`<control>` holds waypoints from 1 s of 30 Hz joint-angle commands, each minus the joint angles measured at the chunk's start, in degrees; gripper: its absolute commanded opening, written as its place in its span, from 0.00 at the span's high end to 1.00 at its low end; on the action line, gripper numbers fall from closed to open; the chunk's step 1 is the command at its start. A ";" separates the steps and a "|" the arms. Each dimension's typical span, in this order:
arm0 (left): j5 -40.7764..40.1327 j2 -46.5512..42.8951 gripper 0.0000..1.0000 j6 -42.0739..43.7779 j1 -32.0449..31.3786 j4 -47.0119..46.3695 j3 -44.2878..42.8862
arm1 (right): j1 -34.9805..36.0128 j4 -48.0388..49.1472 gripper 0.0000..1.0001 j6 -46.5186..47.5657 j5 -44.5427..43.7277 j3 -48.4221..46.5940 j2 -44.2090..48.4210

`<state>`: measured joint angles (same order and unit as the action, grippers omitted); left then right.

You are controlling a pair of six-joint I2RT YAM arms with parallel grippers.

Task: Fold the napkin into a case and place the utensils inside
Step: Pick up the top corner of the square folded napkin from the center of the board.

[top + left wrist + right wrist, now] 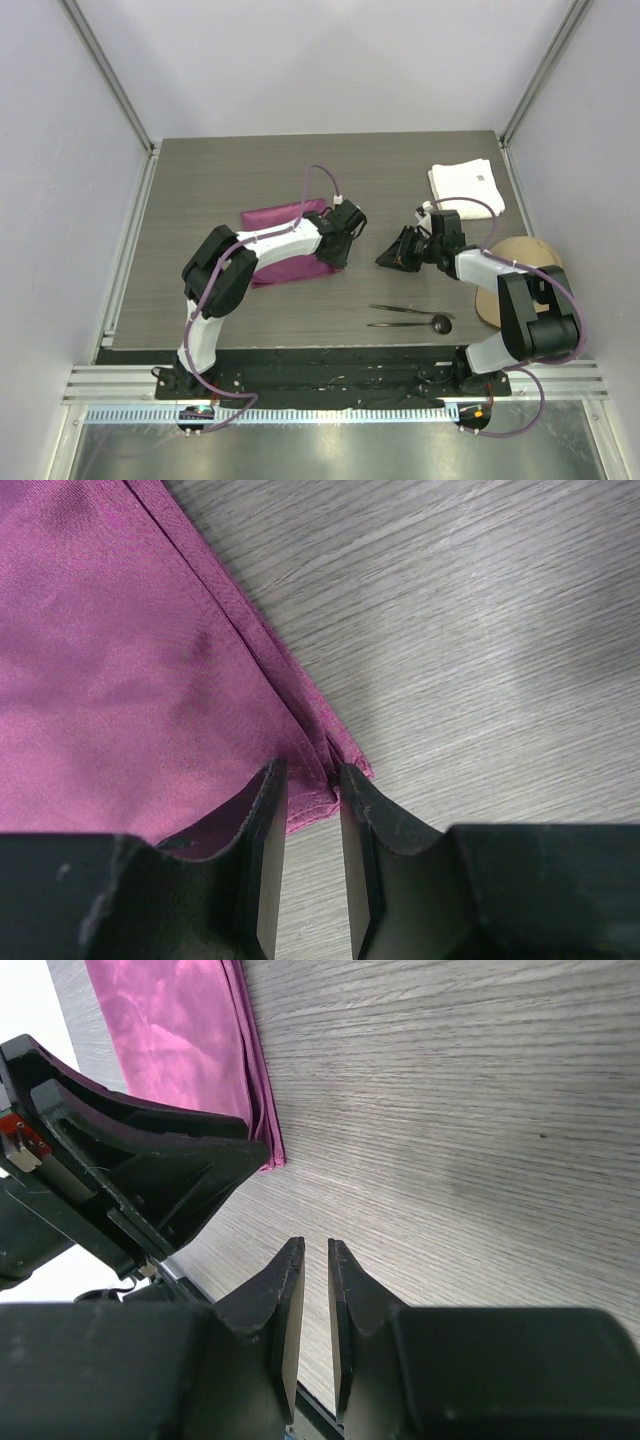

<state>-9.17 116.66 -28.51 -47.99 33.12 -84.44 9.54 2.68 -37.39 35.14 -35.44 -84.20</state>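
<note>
The magenta-purple napkin (pixel 285 245) lies folded into a roughly square flat pad on the table's middle left. My left gripper (pixel 340 240) is at its right end. In the left wrist view the jaws (pixel 312 775) are partly open at the layered corner of the napkin (pixel 120 660). My right gripper (pixel 395 255) hovers just right of it, over bare table. Its jaws (pixel 310 1245) are nearly together with nothing between them. The napkin (pixel 180 1030) and the left gripper (pixel 150 1180) show in the right wrist view. The two dark utensils (pixel 405 309) lie side by side near the front, the spoon head (pixel 440 323) at the right.
A thicker folded white cloth (pixel 467 185) lies at the back right. A tan rounded object (pixel 520 265) sits at the right edge beside the right arm. The table's front edge runs just below the utensils.
</note>
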 commanded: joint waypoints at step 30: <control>0.55 -1.35 0.70 -0.31 0.00 0.98 -0.81 | 1.97 5.23 0.79 -1.73 1.69 0.55 0.44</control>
<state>-8.80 116.66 -28.56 -47.99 34.81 -84.97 10.81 5.52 -38.57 36.16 -34.70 -84.25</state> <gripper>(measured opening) 0.261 0.213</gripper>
